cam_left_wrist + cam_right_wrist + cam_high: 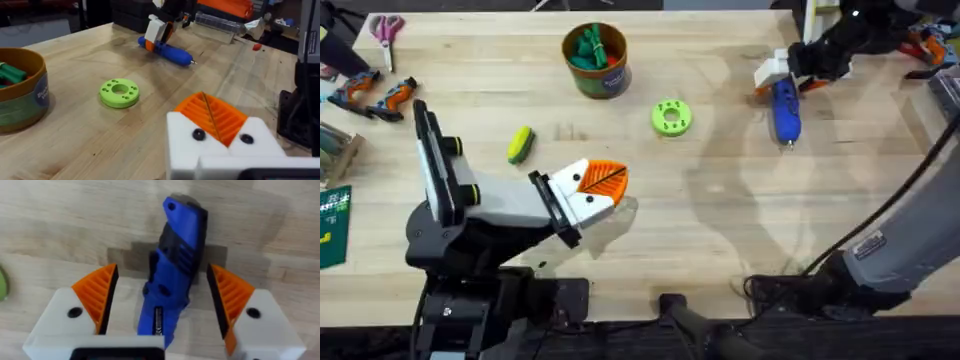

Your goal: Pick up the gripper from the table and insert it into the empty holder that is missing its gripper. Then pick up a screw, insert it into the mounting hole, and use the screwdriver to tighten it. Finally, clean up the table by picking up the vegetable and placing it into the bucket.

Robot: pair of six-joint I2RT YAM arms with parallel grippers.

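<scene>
At the table's far right, my right gripper [782, 77] sits low over the blue screwdriver [785, 112], its two orange pads [97, 295] spread wide, one on each side of the tool's body and touching neither side in the wrist view. The screwdriver lies flat on the wooden table [720, 220], silver tip pointing toward my bases. My left gripper [603, 182] hangs over the near middle of the table, its orange ribbed pads [212, 116] pressed together with nothing between them, both white holders [220, 150] carrying a pad and a dark screw head. The yellow and green vegetable [521, 143] lies just beyond my left arm, apart from it. The lime-green ring [671, 117] rests near the table's centre, between the vegetable and the screwdriver. The bucket [595, 60] stands upright at the far middle edge, teal-green pieces inside
</scene>
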